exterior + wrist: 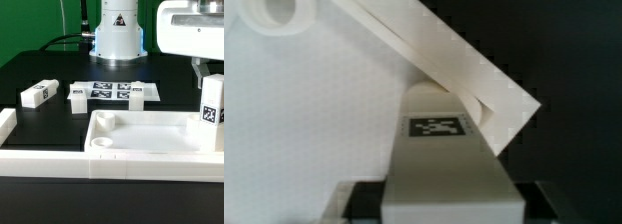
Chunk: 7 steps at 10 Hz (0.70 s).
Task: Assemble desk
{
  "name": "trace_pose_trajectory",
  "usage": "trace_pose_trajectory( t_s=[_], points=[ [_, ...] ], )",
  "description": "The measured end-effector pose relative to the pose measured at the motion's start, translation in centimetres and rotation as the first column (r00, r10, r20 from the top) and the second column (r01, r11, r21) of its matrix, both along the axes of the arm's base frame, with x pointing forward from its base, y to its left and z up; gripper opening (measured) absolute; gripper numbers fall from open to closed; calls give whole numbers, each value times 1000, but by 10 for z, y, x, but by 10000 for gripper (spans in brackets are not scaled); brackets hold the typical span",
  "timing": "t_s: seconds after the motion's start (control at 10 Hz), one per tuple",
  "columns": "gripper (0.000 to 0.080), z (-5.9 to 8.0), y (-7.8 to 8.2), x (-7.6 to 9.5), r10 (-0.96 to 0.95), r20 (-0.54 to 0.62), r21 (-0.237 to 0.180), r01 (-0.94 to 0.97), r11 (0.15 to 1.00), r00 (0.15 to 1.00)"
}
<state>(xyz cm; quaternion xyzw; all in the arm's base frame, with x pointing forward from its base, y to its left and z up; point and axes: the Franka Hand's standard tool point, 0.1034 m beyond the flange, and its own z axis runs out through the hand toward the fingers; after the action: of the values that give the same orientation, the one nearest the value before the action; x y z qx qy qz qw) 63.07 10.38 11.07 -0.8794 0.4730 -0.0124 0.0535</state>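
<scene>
The desk top (140,150), a white tray with a raised rim and a round corner socket (103,144), lies at the front of the black table. My gripper (208,80) is shut on a white block leg (211,112). It holds the leg upright at the tray's near corner, on the exterior view's right, tag facing the camera. In the wrist view the leg (446,165) with its tag (439,127) fills the gap between my dark fingers (370,200). The tray's rim (446,65) and a socket hole (278,15) lie beyond. Whether the leg touches the tray is hidden.
Two loose white legs (36,94) (78,94) lie at the back left. The marker board (115,90) lies beside them, with another white block (138,93) at its right end. A white border rail (12,125) runs along the left and front. The robot base (118,30) stands behind.
</scene>
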Motion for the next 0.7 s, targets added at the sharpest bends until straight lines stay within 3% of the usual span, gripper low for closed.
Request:
trace_pose_trajectory(
  t_s=[0.3,0.4,0.5,0.6,0.7],
  points=[
    [298,0,1,0,21,2,-1,-21,1000,1000],
    [497,0,1,0,26,2,-2,-26,1000,1000],
    [497,0,1,0,103,6,-10,-103,995,995],
    [616,1,1,0,218,13,-20,-218,976,976],
    [640,1,2,0,312,20,-29,-312,950,950]
  ],
)
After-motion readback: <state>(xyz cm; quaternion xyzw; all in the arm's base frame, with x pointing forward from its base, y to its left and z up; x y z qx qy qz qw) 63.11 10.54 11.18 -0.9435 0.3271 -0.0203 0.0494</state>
